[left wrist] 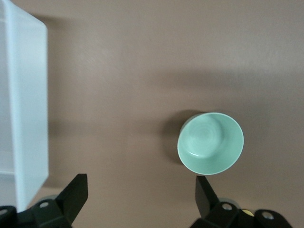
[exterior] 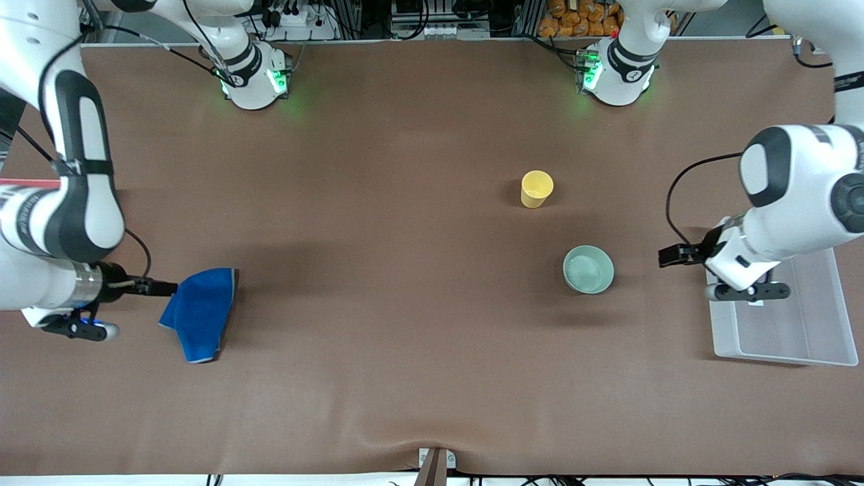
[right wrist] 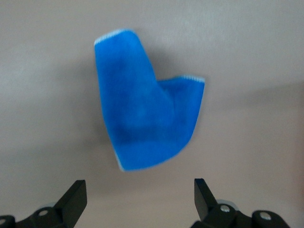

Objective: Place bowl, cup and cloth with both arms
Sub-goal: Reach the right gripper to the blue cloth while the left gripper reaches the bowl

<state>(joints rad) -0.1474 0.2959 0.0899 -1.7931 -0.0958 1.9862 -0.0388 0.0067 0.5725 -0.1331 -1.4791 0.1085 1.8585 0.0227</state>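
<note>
Both hands stand spread and empty. The left hand [left wrist: 141, 197] hovers over the tabletop [exterior: 378, 223] between the mint-green bowl [exterior: 588, 269] and the clear plastic bin [exterior: 820, 351]. The right hand [right wrist: 140, 199] hovers just beside the crumpled blue cloth [exterior: 200, 312], at the right arm's end.

The yellow cup [exterior: 536, 188] stands upright at about 11 o'clock from the bowl, well apart.

Recommended procedure — centre the left hand on the bowl's rim before descending, so that one finger enters inside. For the cloth, descend on the thickest fold.

No legible writing or brand marks.
</note>
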